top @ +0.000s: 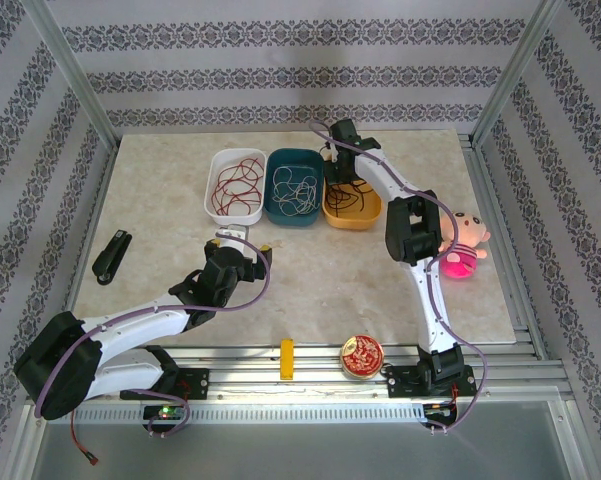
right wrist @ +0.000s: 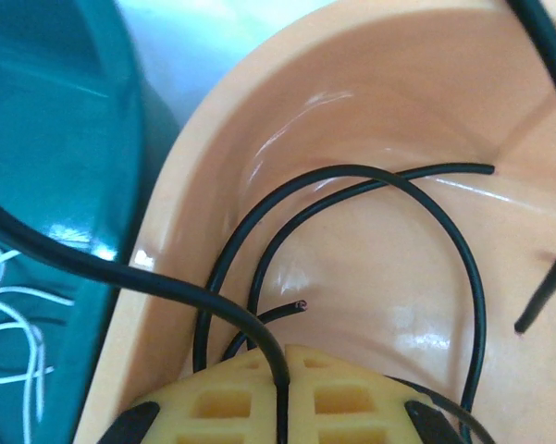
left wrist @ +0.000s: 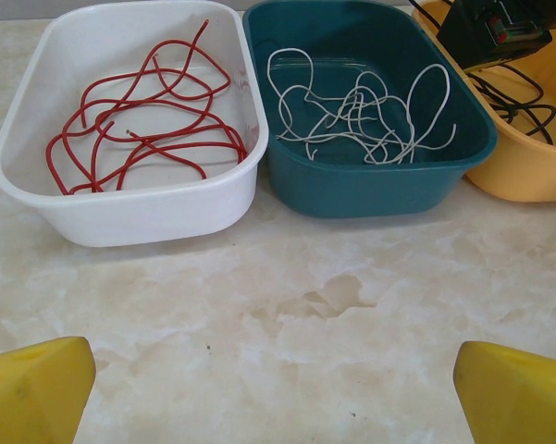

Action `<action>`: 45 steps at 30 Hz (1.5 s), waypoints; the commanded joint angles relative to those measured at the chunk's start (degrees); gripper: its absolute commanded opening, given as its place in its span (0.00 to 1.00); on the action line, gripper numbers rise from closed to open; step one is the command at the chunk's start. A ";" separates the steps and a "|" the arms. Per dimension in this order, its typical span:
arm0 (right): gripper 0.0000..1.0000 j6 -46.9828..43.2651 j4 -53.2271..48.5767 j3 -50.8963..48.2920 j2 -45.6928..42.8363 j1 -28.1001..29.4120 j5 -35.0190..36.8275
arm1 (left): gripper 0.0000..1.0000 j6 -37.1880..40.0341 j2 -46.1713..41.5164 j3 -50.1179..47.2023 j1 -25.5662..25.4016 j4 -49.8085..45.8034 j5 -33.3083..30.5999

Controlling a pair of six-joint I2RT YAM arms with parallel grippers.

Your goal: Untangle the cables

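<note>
On the table (top: pixel 310 290) stand three bins: red cables (left wrist: pixel 148 139) in the white bin (left wrist: pixel 139 208), white cables (left wrist: pixel 361 120) in the teal bin (left wrist: pixel 370 190), black cables (right wrist: pixel 379 169) in the orange bin (right wrist: pixel 352 111). Our right gripper (right wrist: pixel 287 388) is clamped on a black one there; the left gripper (left wrist: pixel 276 393) stands wide apart. If we rise without letting go, we may drag loops out.

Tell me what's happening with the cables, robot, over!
Left fingers open, above table. Right fingers shut on black cable over yellow bin. Red cable in white bin, white cable in teal bin. Nothing in the way.
</note>
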 commanded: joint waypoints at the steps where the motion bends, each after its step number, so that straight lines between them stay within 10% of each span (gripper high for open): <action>1: 0.08 -1.01 -1.45 1.79 0.76 0.37 -1.75 | 0.99 -0.03 -0.67 0.74 0.65 -1.79 -0.95; 29: 0.04 10.54 -4.56 -17.00 -13.63 -0.88 7.14 | 0.99 -0.29 -0.72 0.35 0.65 -1.26 -0.55; 45: 0.33 8.91 -5.65 -17.34 -20.74 -1.28 7.17 | 0.99 0.92 -6.57 2.80 0.66 -7.76 -2.18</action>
